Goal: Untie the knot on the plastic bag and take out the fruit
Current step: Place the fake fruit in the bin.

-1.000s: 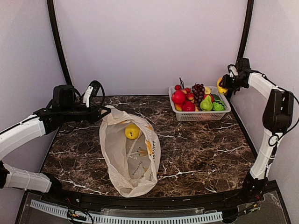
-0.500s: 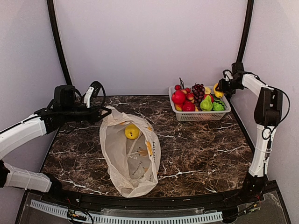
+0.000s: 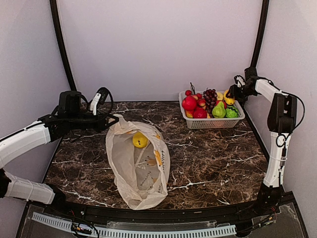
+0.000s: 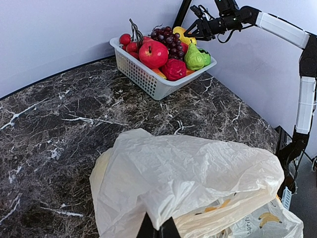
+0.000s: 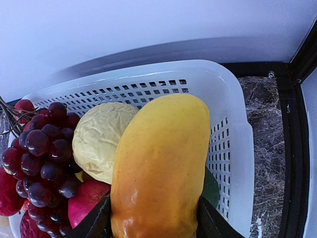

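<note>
Plastic bag (image 3: 138, 171) lies slack on the marble table (image 3: 213, 163), nearest the front edge, its mouth gaping toward the front. 1 yellow fruit (image 3: 140, 140) sits inside, near the back. Left gripper (image 4: 157, 229) is pinched tight on a fold of the bag's far rim, holding it raised (plastic bunches over the fingertips). Farther back on the right, a white basket (image 3: 214, 122) is heaped with other fruit (image 3: 200, 105). Right gripper (image 3: 231, 93) is over its far corner, opening around a yellow mango (image 5: 158, 163).
</note>
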`<state>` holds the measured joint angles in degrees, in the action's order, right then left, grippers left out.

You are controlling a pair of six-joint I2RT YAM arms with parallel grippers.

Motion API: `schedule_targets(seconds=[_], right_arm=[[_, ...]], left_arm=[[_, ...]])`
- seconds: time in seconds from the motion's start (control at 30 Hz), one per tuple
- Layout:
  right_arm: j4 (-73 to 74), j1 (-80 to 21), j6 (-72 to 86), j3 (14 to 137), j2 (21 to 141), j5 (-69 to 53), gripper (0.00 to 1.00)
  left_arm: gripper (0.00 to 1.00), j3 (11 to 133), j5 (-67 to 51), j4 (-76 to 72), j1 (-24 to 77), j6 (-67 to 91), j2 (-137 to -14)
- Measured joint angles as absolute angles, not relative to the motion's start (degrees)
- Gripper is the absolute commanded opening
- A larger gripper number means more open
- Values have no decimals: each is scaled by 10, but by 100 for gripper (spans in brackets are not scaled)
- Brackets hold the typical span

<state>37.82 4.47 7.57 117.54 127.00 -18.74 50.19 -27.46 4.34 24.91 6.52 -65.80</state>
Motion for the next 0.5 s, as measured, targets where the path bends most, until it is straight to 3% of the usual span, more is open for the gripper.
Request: schedule_targets(seconds=[0.5], right_arm=[[380, 44, 77, 1176, 1270, -198, 87]], left_arm=[[1, 502, -277, 43, 249, 63, -664]])
